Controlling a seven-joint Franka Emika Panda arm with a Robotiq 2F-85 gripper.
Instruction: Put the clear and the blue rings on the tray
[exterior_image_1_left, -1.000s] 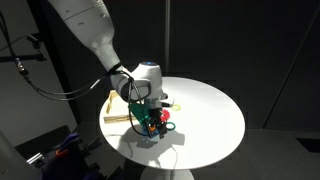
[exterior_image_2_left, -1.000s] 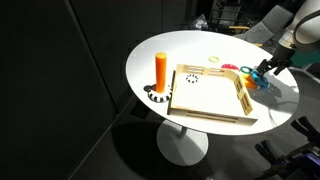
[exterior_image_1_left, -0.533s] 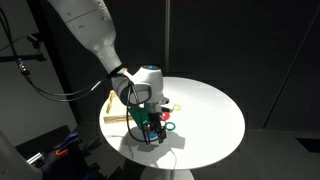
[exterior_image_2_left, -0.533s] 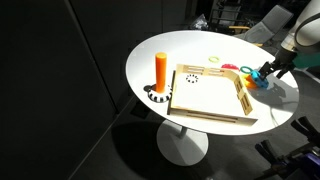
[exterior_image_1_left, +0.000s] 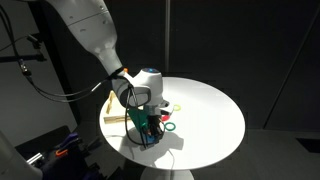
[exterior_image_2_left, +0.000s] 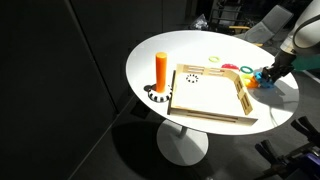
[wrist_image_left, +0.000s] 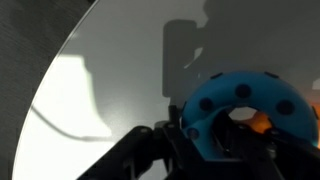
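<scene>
The blue ring (wrist_image_left: 245, 105), bright light blue with dark dots, fills the lower right of the wrist view, and my gripper (wrist_image_left: 215, 140) is closing on its rim. In both exterior views the gripper (exterior_image_2_left: 266, 75) (exterior_image_1_left: 150, 130) is low over the table with the blue ring (exterior_image_2_left: 260, 78) (exterior_image_1_left: 150, 126) in it, just beside the tray's short end. The tray (exterior_image_2_left: 205, 116) is a light-wood board with a raised rim, and an orange peg (exterior_image_2_left: 161, 70) stands on the table beside it. I cannot make out the clear ring in any view.
A thin green ring (exterior_image_1_left: 167, 126) lies on the table next to the gripper. A yellow ring (exterior_image_2_left: 214, 58) and a pink ring (exterior_image_2_left: 231, 67) lie beyond the tray. The round white table's edge (exterior_image_2_left: 290, 105) is close to the gripper.
The jaws have closed in on the blue ring. The arm has barely shifted.
</scene>
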